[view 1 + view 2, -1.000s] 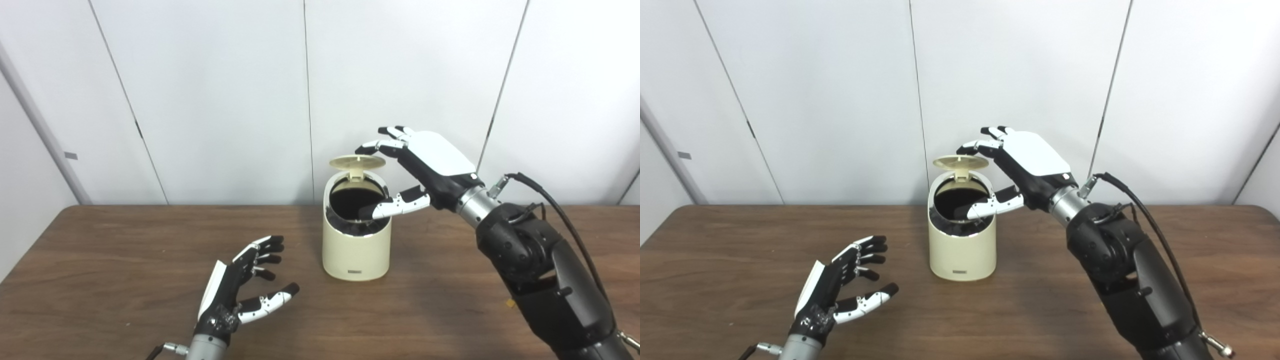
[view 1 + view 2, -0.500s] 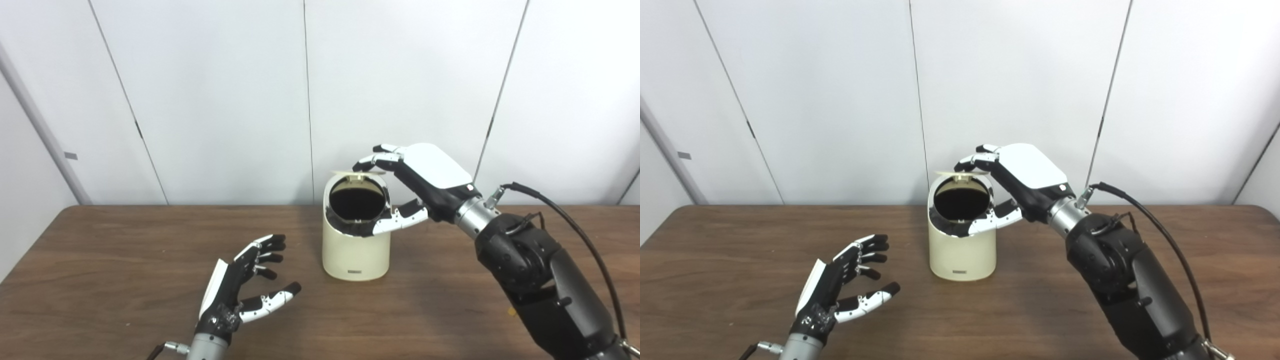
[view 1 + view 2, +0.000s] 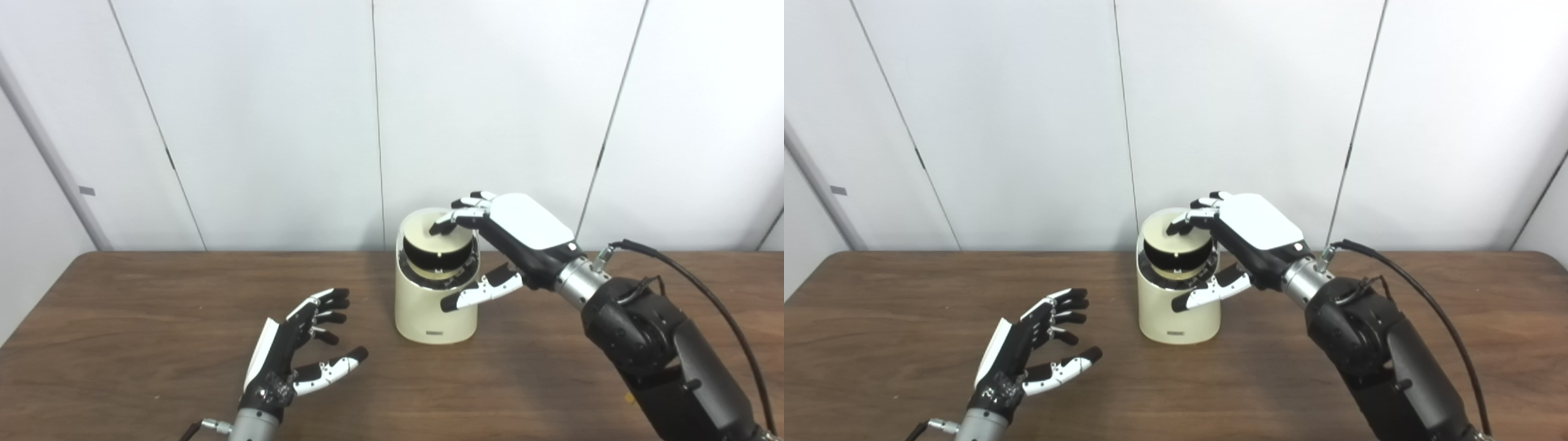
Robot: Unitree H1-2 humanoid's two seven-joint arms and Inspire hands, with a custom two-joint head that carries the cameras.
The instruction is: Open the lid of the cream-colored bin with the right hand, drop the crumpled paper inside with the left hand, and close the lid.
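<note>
The cream-colored bin (image 3: 436, 306) stands upright at the middle of the brown table (image 3: 153, 318). Its round lid (image 3: 429, 226) is tilted partway down over the mouth, and a dark gap still shows under its front edge. My right hand (image 3: 508, 236) reaches over the bin from the right, fingertips resting on top of the lid, thumb hanging in front of the bin's wall. It grips nothing. My left hand (image 3: 300, 355) rests low over the table, front left of the bin, fingers spread and empty. No crumpled paper is visible anywhere.
White wall panels (image 3: 275, 122) rise right behind the table's far edge, close to the bin. A black cable (image 3: 704, 288) loops off my right forearm above the table's right side.
My right hand has come down and pushed the lid from raised flat above the bin to tilted low over the mouth. The left hand has stayed where it was.
</note>
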